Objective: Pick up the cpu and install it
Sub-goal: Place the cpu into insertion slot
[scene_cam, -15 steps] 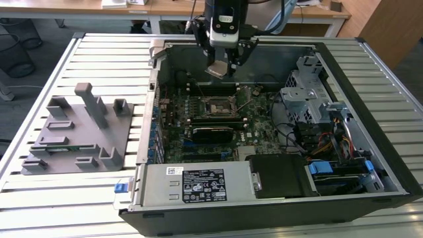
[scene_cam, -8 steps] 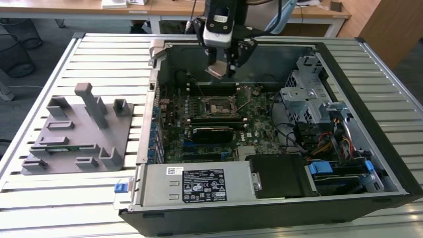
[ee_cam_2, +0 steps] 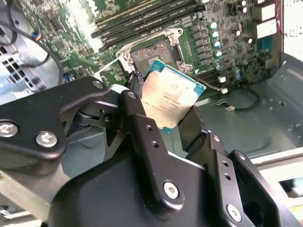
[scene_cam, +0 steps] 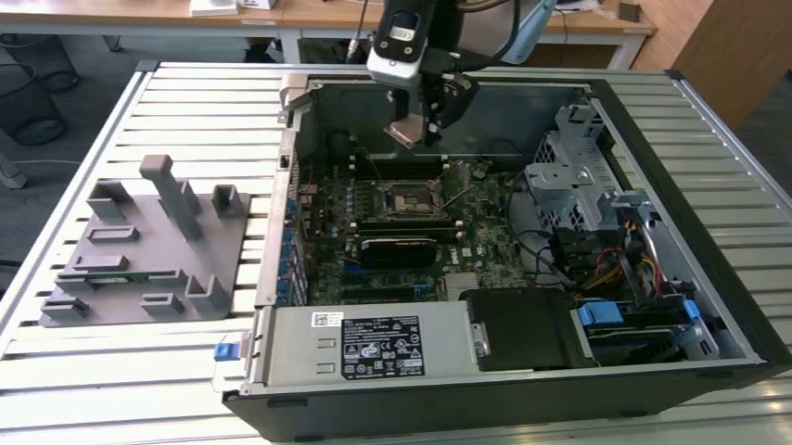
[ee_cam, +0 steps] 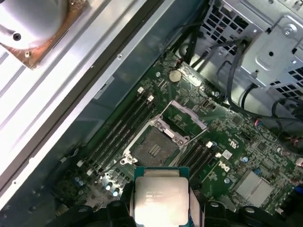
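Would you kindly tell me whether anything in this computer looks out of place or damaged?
Nothing stands out. The gripper holds the cpu above the open, empty socket on the motherboard; no damage or loose parts show.

Bright, even daylight; white glare on the motherboard point(ee_cam_2: 83, 21); soft shadows.

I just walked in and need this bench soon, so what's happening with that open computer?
The robot arm's gripper is shut on the cpu, holding it in the air over the open computer case, above the motherboard. The socket below is empty, its metal cover swung open; the cpu is not yet seated.
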Available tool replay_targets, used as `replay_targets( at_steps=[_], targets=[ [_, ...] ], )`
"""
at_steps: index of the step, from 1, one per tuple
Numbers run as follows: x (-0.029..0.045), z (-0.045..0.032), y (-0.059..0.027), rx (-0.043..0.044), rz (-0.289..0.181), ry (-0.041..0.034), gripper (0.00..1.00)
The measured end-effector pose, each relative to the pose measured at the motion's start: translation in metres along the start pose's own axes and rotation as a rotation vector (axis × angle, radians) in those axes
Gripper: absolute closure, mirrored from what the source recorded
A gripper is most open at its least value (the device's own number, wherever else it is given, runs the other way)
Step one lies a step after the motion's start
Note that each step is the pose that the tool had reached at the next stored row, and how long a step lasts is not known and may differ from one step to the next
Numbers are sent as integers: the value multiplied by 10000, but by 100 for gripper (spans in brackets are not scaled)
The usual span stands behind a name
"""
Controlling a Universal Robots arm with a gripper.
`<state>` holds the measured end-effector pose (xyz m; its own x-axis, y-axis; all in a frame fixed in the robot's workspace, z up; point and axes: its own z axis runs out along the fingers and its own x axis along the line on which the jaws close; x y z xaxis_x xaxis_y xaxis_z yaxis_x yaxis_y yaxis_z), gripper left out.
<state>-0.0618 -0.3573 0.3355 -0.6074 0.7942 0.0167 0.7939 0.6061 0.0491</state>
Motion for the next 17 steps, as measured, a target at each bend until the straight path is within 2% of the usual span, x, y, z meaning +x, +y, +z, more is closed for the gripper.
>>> replay_targets(
  at_steps=[6, 13, 17],
  targets=[
    [4, 2, 3, -12, 783, -39, 46],
    [23, 8, 18, -23, 1411, -72, 46],
    [24, 13, 18, -32, 2107, -107, 46]
  ],
)
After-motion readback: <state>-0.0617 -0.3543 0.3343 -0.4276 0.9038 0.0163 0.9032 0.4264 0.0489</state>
